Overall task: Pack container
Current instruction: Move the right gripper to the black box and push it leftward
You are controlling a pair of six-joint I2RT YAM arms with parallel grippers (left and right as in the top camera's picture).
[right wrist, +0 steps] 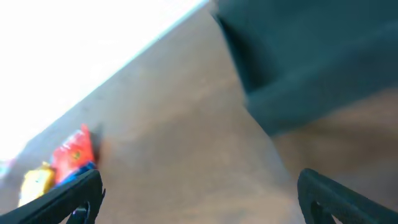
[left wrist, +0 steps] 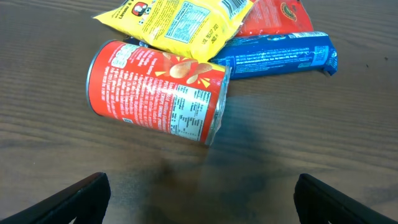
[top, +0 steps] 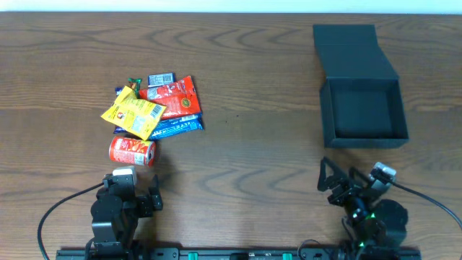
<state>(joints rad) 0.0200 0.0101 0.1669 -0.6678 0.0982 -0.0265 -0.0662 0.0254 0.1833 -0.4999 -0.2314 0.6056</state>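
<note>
Starting at the bottom of the overhead frame, the two arms sit by the near edge of the desk [top: 245, 170], one at the lower left and one at the lower right.

The left tool [left wrist: 200, 199] has its two fingers wide apart. It holds nothing and touches nothing, and bare desk shows between the fingers. Just past it a red can [left wrist: 158, 93] lies on its side, with its long way going across the frame. Behind the can sits a small heap of snacks: a yellow packet [left wrist: 180, 22] leaning on the can, a blue packet [left wrist: 280, 56] flat beside it, and a red packet [left wrist: 273, 15] at the back.

The right tool [right wrist: 199, 199] is wide apart too. It holds nothing and touches nothing. Its own view is blurry.

A big stretch of bare desk lies in the middle, between the snack heap and the container [top: 364, 141], so there is lots of room there.

The container is in the upper right of the overhead frame, a little way past the right tool. It stands flat with its open side facing up. Its lid [top: 354, 47] is folded back and lies flat toward the top of the frame. Box and lid together make a long shape that runs from near to far, tipped a bit to the left. The lid almost reaches the far edge of the desk.
</note>
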